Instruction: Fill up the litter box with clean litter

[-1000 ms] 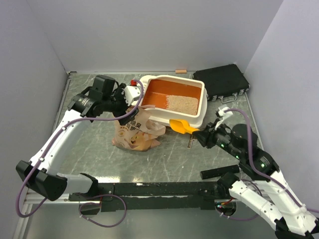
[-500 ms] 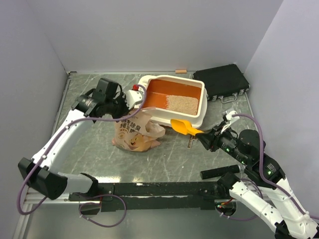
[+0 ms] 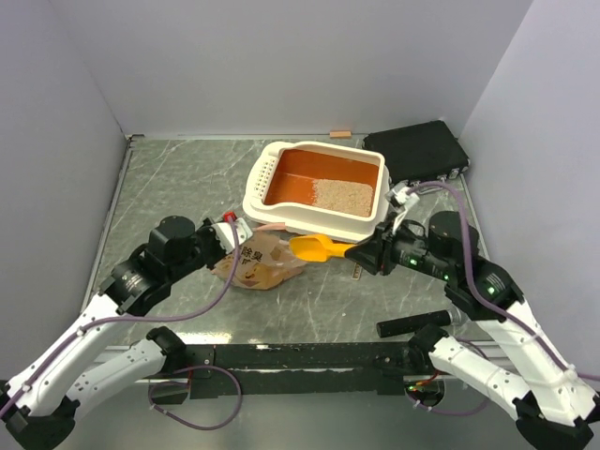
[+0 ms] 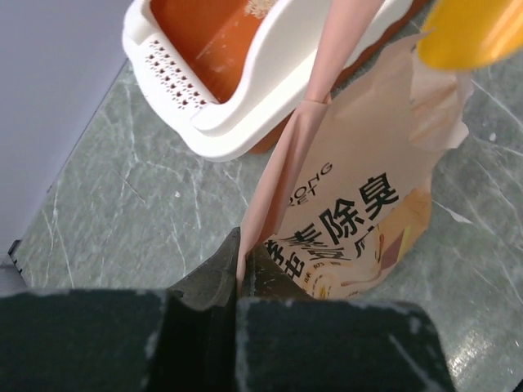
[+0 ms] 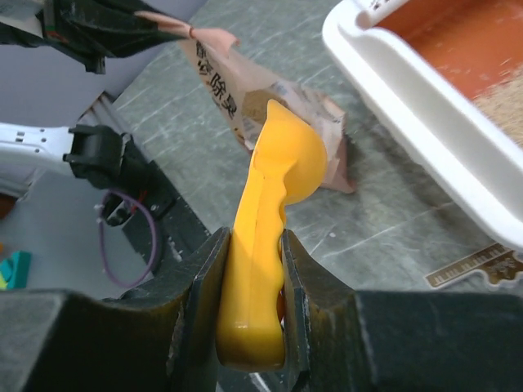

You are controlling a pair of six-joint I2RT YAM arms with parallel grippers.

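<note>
**Scoop Heading for the Bag as Litter Box Sits Partly Filled**

The left gripper point(image 4: 239, 282) is pinching the upper edge of the crumpled paper bag point(image 3: 262, 264), its jaws clamped flat on a pinkish strip of the bag's lining and drawing it up from the table point(image 3: 169, 187). The right gripper point(image 5: 255, 269) is gripping the yellow scoop point(image 5: 282, 155) by its handle, with the bowl pointing toward the bag just in front of the box. The bowl is empty.

The litter box point(image 3: 255, 192) is sitting at the far middle of the table, slotted end to the left and the black case point(image 3: 417, 150) just beside its right end. The clean litter point(image 3: 342, 194) is covering only the right-hand part of the orange floor, and the rest is showing bare.

By the look of it, the filling is under way but well short of done, and the arms are setting up another scoopful. The next move is likely calling for the left arm to hold the bag's mouth open while the scoop dips in, then lifts level over the cream rim without spilling.
</note>
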